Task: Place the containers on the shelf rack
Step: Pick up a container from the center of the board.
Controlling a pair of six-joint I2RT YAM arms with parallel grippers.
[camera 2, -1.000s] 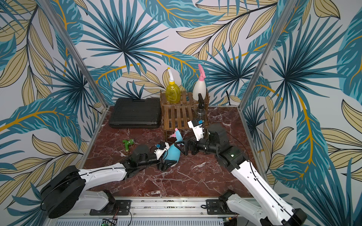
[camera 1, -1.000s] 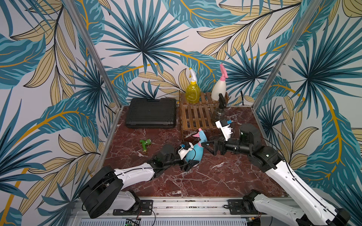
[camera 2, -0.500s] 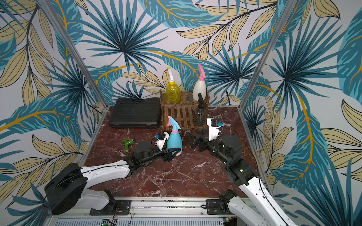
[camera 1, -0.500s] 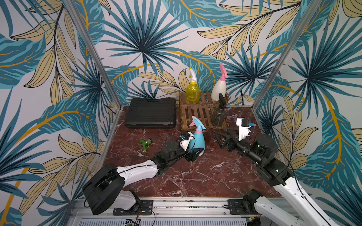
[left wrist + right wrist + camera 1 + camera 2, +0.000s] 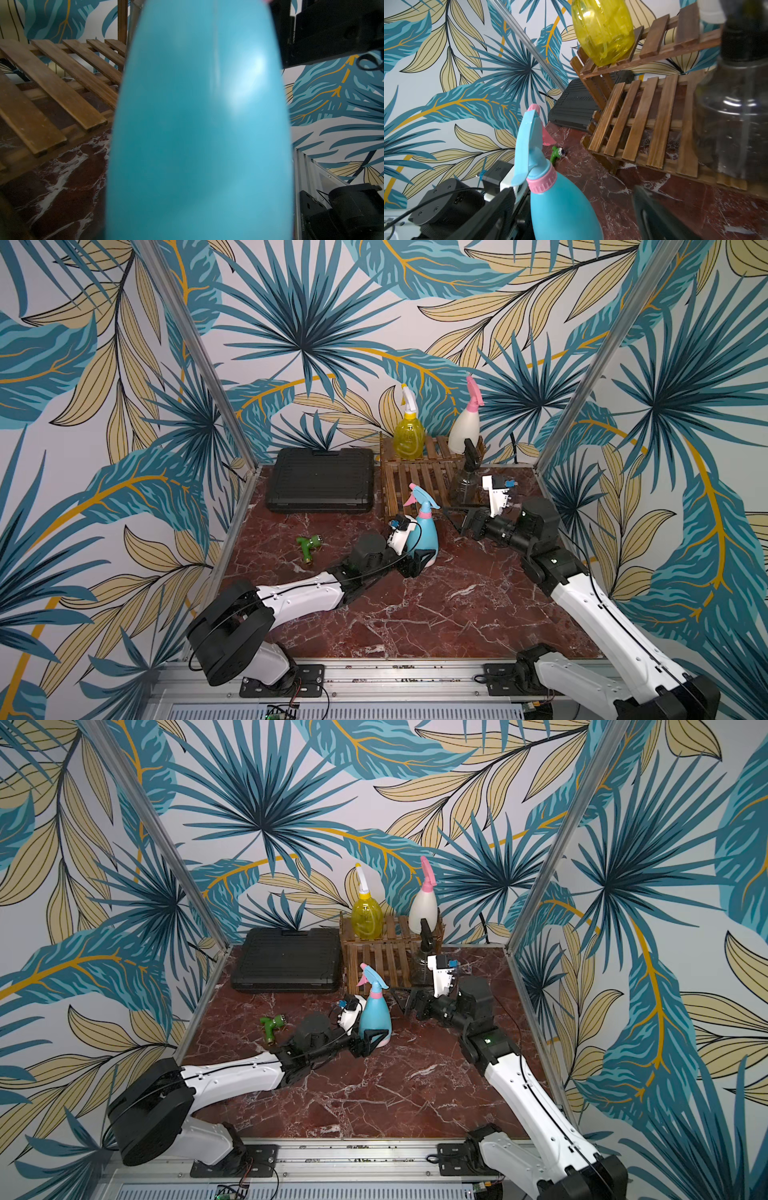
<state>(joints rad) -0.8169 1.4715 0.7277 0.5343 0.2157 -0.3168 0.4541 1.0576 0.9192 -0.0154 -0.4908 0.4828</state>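
A dark red marbled desk (image 5: 415, 614) inside leaf-patterned walls carries everything. Two white-and-black arms reach in from the near edge: the left arm (image 5: 299, 597) lies low, and the right arm (image 5: 582, 597) comes in from the opposite side. At the back lies a flat black ribbed case (image 5: 320, 481). Just beside it stands the brown slatted shelf rack (image 5: 419, 479), two steps high. The yellow bottle (image 5: 409, 435) and the cream-white bottle (image 5: 463, 431) stand on its upper step. The smoky clear bottle (image 5: 465, 485) stands on the lower step, at the end away from the case. The light blue bottle (image 5: 424, 531) is held upright above the desk just in front of the rack, not yet shelved. The left jaws are closed on its lower body near the base, as far as the blurred close view lets one judge. The right jaws are spread wide and empty, aimed at the blue bottle from nearby. A small green fitting (image 5: 309, 545) lies apart on the desk. To shelve the blue bottle well, lift it until its base clears the front slat. Keep it vertical, since the low grip leaves it top-heavy, and set it on the bare lower slats, clear of the smoky bottle. No bottle shows a label, and the raised lettering (image 5: 578, 99) on the case is too soft to read.
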